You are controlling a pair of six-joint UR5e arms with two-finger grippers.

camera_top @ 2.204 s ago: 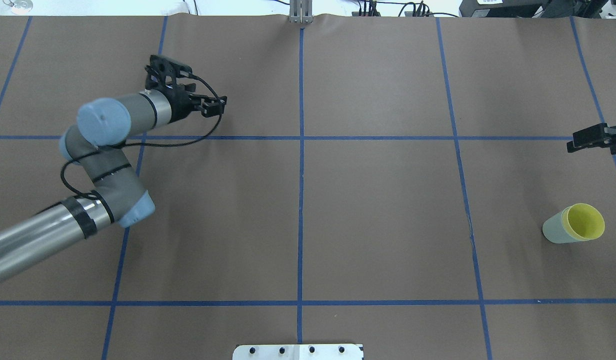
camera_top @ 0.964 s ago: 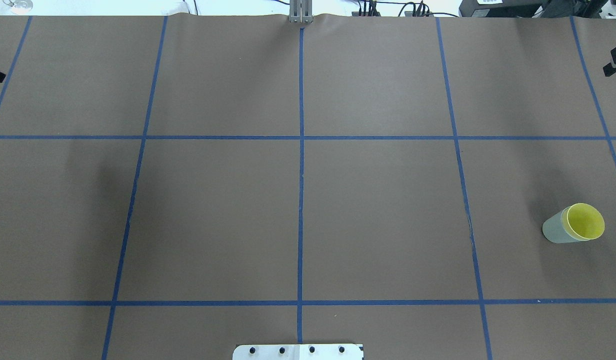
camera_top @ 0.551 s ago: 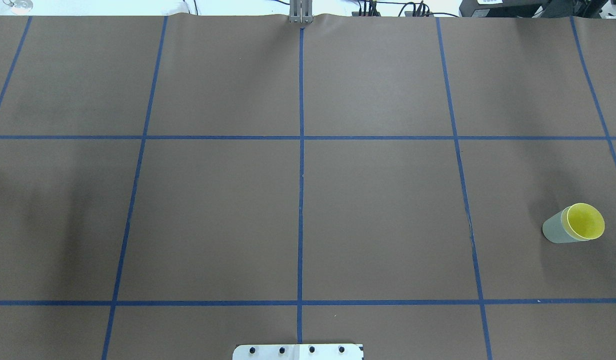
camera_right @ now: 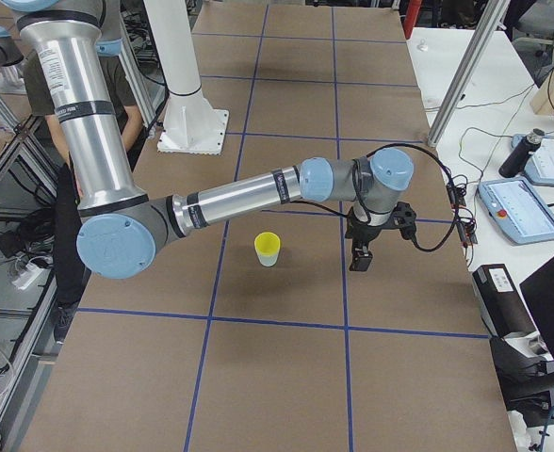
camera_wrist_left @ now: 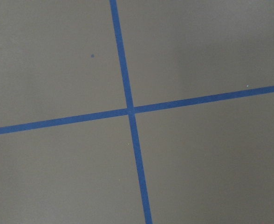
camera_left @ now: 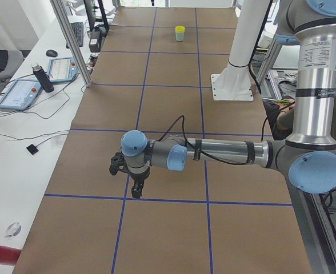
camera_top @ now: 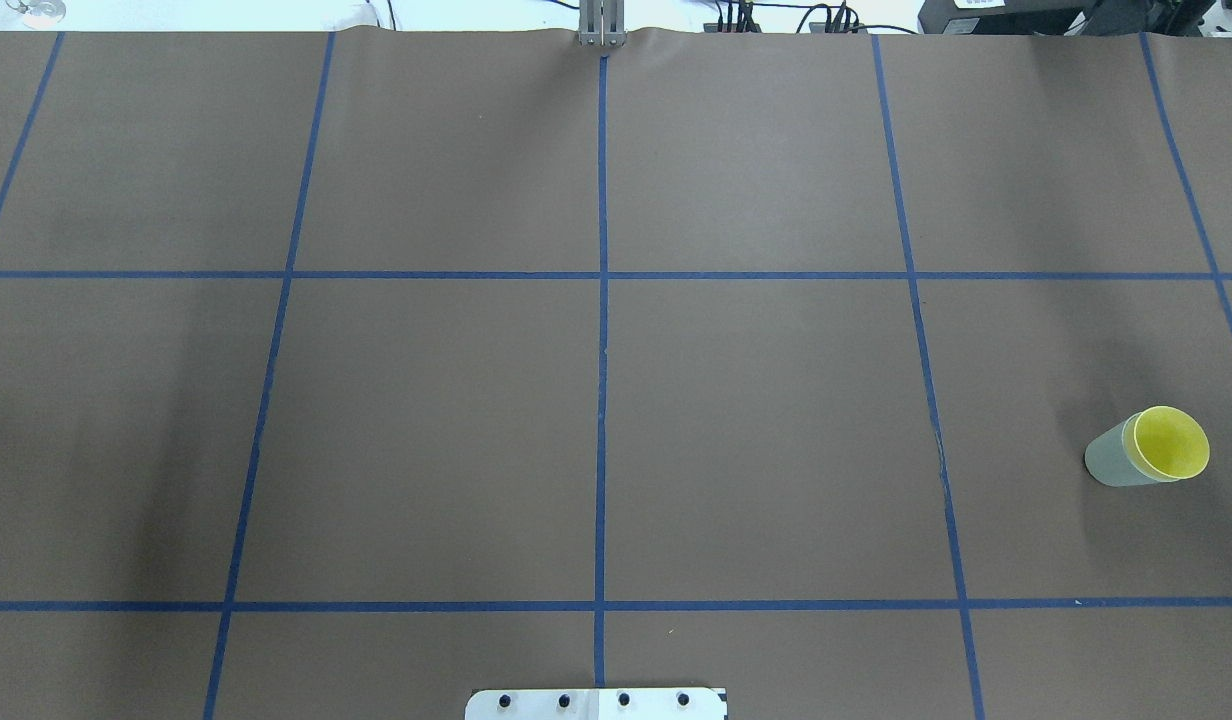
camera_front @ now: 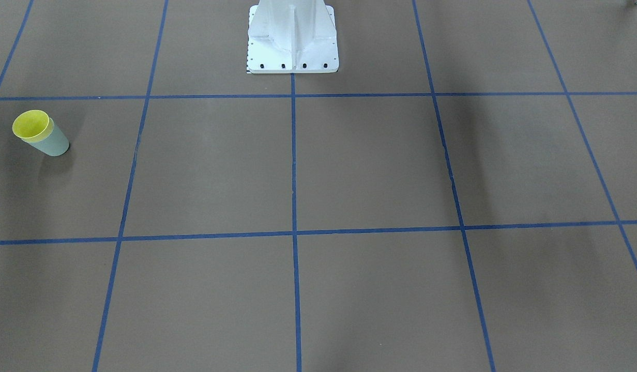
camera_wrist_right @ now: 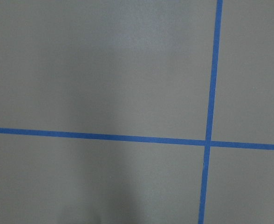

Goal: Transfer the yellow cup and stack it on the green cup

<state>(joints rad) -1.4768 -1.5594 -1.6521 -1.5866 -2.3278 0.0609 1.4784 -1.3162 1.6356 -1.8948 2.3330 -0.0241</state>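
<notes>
The yellow cup (camera_top: 1171, 443) sits nested inside the green cup (camera_top: 1108, 462), and the pair stands upright on the brown table at the right. The yellow cup (camera_front: 31, 125) and the green cup (camera_front: 54, 144) also show in the front-facing view, and the stacked pair in the right side view (camera_right: 268, 249). My left gripper (camera_left: 135, 193) shows only in the left side view, high over the table's left end, far from the cups. My right gripper (camera_right: 360, 261) shows only in the right side view, just beyond the cups. I cannot tell whether either is open or shut.
The robot's white pedestal (camera_front: 292, 36) stands at the table's robot side. Blue tape lines (camera_top: 601, 300) divide the brown table cover. Side benches hold tablets (camera_left: 20, 91) and a bottle (camera_right: 516, 153). Both wrist views show only table and tape.
The left arm has swung out of the overhead view to the left, and the right gripper has left it at the right edge. The nested cups have not moved.
</notes>
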